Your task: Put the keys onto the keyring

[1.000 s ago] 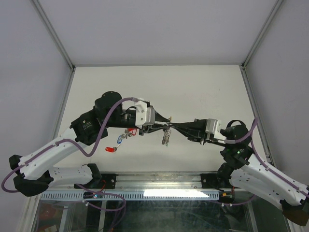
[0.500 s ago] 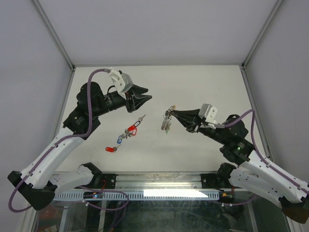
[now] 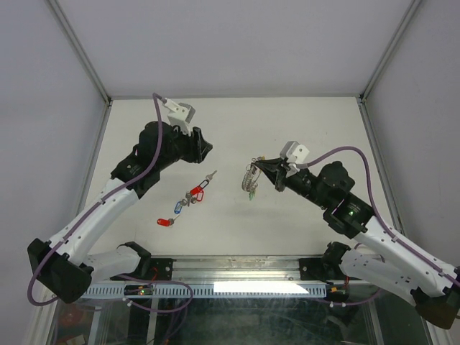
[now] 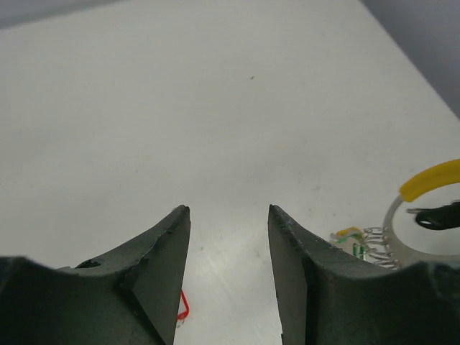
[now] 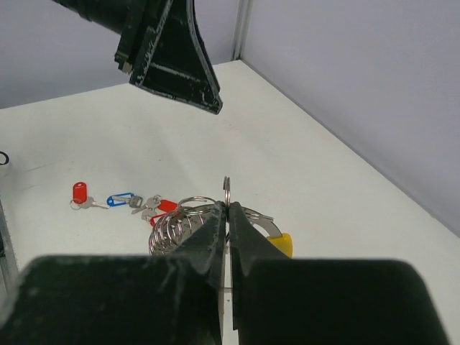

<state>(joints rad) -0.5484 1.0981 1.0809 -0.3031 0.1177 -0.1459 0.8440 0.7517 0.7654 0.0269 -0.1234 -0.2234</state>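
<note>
Above the table, the keyring is pinched edge-on by the right gripper, the left gripper is spread empty near loose keys, and the thin ring could be twisted free by a sideways push.

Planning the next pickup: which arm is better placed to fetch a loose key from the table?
Left. The left end effector is open and empty, hovering close to the loose keys; the right end effector is shut on the keyring.
</note>
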